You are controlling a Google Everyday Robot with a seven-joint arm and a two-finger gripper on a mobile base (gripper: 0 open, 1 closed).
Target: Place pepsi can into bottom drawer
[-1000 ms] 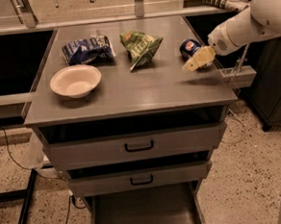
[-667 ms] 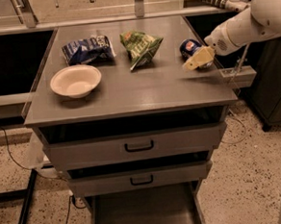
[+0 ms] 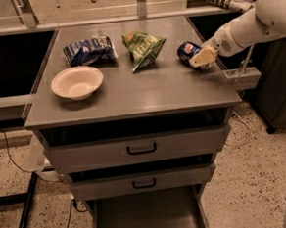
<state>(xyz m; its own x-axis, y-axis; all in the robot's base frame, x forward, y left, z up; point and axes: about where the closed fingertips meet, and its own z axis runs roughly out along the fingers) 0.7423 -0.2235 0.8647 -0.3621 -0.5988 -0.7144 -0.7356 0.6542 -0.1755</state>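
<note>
The pepsi can (image 3: pixel 186 50), dark blue with a round logo, lies on its side on the right part of the grey cabinet top (image 3: pixel 146 93). My gripper (image 3: pixel 201 57) reaches in from the right on a white arm and sits right against the can's right side, low over the top. The bottom drawer (image 3: pixel 145 218) is pulled out at the foot of the cabinet and shows a flat grey floor with nothing in it.
A white bowl (image 3: pixel 77 82), a blue-and-white snack bag (image 3: pixel 88 49) and a green snack bag (image 3: pixel 142 47) lie on the cabinet top. Two drawer fronts with black handles (image 3: pixel 141 148) stand above the open drawer. Dark counters flank the cabinet.
</note>
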